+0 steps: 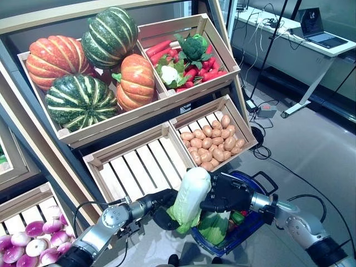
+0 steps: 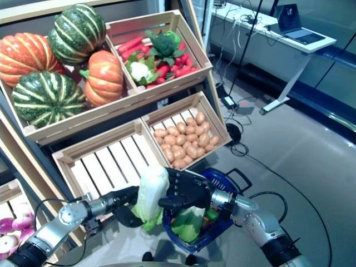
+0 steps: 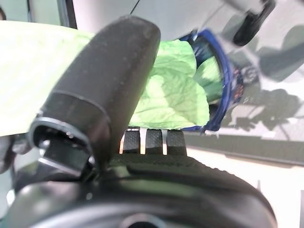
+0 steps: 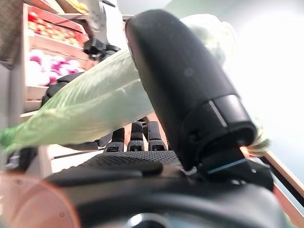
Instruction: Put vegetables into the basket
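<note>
A napa cabbage, white at the top and leafy green below, stands nearly upright just left of the blue basket. My left hand grips its leafy lower end; in the left wrist view the thumb lies over the pale leaves, with the basket's rim beyond. My right hand is open at the white upper part; in the right wrist view the thumb crosses the cabbage. Another leafy green and small vegetables lie in the basket.
Behind the hands stands a wooden shelf: an empty slatted crate, a potato crate, pumpkins and a crate of carrots, broccoli and cauliflower above. Purple-white turnips lie at the lower left. A desk with a laptop stands far right.
</note>
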Controlling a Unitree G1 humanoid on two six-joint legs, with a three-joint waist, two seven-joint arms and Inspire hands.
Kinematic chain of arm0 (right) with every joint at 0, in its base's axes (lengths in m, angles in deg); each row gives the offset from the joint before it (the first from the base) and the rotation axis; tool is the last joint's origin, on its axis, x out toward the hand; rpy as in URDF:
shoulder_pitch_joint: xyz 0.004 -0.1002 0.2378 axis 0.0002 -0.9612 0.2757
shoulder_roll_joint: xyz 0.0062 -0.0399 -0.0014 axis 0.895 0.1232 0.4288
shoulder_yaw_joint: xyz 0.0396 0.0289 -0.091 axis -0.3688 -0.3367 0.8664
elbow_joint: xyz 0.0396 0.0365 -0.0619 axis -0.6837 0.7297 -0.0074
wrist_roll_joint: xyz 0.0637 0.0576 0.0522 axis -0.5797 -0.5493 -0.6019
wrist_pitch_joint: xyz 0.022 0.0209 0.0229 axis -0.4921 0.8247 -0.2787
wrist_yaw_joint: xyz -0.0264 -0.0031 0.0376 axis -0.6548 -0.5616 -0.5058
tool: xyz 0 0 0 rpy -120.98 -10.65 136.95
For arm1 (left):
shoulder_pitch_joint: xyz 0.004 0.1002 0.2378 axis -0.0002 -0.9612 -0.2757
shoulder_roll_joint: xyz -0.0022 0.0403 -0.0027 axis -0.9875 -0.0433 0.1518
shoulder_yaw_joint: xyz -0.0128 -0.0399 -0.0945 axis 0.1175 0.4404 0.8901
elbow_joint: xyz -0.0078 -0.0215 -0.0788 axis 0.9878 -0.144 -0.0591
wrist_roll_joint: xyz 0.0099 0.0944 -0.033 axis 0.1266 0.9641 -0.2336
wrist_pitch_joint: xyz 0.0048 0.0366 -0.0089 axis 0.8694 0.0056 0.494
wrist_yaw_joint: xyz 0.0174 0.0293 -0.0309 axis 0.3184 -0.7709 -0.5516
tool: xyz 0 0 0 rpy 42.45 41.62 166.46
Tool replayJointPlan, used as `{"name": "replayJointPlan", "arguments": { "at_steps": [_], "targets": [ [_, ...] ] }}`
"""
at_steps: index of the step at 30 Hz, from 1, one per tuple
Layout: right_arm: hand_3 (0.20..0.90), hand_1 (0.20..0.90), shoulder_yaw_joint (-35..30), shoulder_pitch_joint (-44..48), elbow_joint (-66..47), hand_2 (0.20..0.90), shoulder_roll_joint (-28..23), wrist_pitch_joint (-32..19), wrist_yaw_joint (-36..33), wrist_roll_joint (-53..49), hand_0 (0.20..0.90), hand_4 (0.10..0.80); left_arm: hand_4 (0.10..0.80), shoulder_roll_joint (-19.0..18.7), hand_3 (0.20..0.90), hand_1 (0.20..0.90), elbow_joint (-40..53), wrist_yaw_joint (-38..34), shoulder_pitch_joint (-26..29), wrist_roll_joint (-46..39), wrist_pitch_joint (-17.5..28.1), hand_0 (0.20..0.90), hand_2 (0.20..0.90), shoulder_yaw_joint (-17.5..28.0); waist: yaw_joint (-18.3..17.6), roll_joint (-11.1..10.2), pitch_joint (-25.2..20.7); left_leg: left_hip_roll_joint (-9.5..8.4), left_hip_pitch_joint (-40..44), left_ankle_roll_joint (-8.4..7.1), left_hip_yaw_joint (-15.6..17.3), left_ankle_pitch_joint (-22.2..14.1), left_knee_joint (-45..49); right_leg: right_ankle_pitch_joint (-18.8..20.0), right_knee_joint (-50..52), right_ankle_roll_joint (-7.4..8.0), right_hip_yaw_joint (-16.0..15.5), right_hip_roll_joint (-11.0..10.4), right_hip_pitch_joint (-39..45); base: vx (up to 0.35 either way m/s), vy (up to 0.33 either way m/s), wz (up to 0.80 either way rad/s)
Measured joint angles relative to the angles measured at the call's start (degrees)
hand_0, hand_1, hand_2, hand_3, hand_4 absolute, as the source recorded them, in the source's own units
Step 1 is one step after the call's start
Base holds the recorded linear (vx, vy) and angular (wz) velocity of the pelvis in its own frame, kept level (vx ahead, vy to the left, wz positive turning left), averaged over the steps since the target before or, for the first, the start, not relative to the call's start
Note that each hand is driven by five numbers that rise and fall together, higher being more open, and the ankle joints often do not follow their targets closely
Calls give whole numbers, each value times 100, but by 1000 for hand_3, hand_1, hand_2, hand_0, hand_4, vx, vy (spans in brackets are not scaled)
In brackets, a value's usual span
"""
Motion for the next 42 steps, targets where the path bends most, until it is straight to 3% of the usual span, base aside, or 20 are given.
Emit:
{"name": "replayJointPlan", "arguments": {
  "at_steps": [22,23,24,31,37,42],
  "targets": [
    [300,300,-27,34,53,300,-59,-42,87,214,300,400,400,-75,300,300,49,386,12,-142,-8,300,300,-165,-45,1,0,0,12,1,3,-1,0,-1,-1,0,3,-1,10,0,0,0],
    [300,300,-27,33,54,300,-59,-42,87,213,300,400,563,-75,545,545,49,384,12,-142,-9,545,545,-165,-47,2,0,0,13,1,3,-1,0,-1,0,1,3,-1,10,0,0,0],
    [300,300,-30,33,61,300,-57,-43,86,207,300,400,800,-75,900,900,49,364,12,-143,-10,900,900,-165,-51,1,0,0,13,1,3,-1,0,-1,0,0,3,-1,10,0,0,0],
    [300,300,-201,-133,293,300,161,-45,-205,-6,300,400,800,17,900,900,49,146,-64,-231,-13,900,900,-43,-46,4,2,1,15,5,5,-4,0,-2,-2,0,7,1,10,5,-1,0],
    [300,300,-784,-538,512,300,634,-162,-768,-580,300,400,800,421,900,900,34,-244,-379,-692,-177,900,900,814,-62,14,8,1,-5,15,43,-11,0,-1,-5,1,52,3,-26,3,-15,-3],
    [300,300,-1213,-758,546,300,963,-528,-1348,-1295,300,400,800,841,900,900,20,-684,-600,-1480,-199,900,900,1170,-57,43,26,2,-125,14,51,-8,0,7,-4,9,63,6,-153,-109,-55,-1]
  ]
}}
